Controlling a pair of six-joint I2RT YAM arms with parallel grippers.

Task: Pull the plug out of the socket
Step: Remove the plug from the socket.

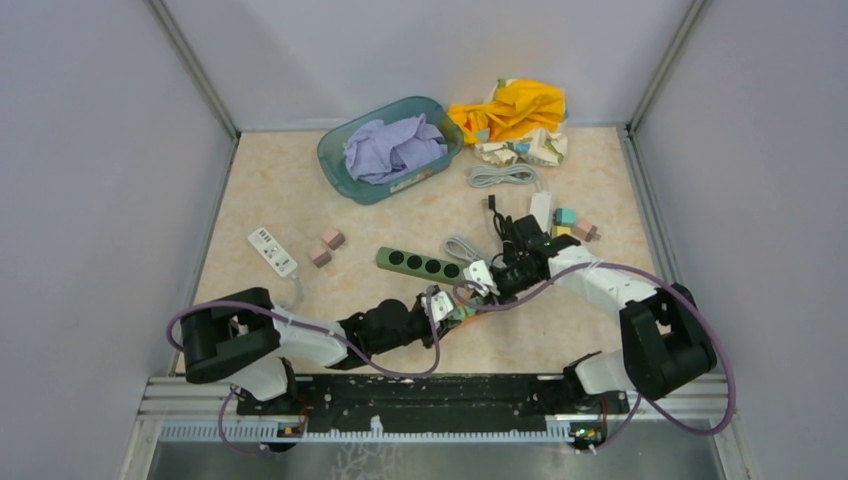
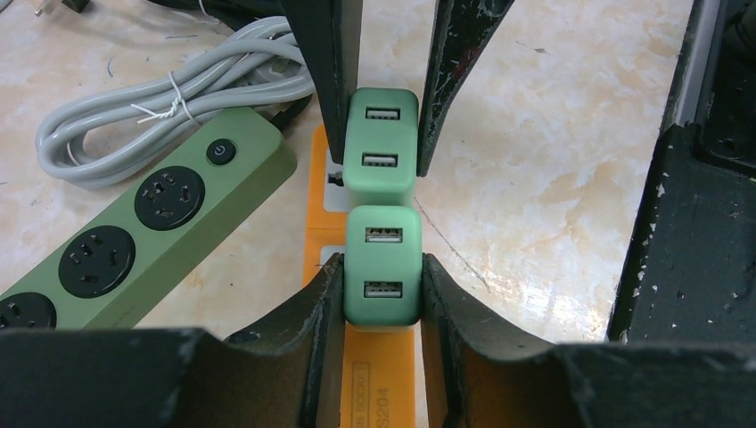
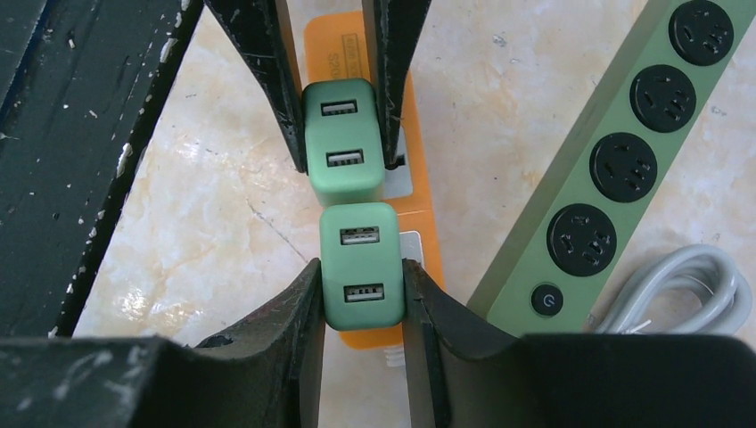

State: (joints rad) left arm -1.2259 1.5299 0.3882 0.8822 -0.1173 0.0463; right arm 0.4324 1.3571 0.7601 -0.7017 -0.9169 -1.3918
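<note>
Two mint-green USB plugs stand end to end on an orange socket strip (image 2: 383, 379) that lies flat on the table. In the left wrist view my left gripper (image 2: 382, 267) is shut on the nearer green plug (image 2: 383, 236), its fingers pressed against both sides. The second green plug (image 2: 382, 147) just beyond it is clamped between the right gripper's fingers (image 2: 459, 80). The right wrist view shows the same from the other end: my right gripper (image 3: 361, 272) is shut on that second plug (image 3: 359, 236), with the orange socket strip (image 3: 337, 40) beneath. In the top view both grippers (image 1: 462, 298) meet at the table's middle front.
A dark green power strip (image 1: 420, 264) with a coiled grey cable (image 2: 143, 116) lies right beside the orange strip. Farther off are a white power strip (image 1: 272, 250), two small blocks (image 1: 326, 246), a teal basket (image 1: 335, 165) holding cloth, a yellow cloth (image 1: 510, 108) and more cables.
</note>
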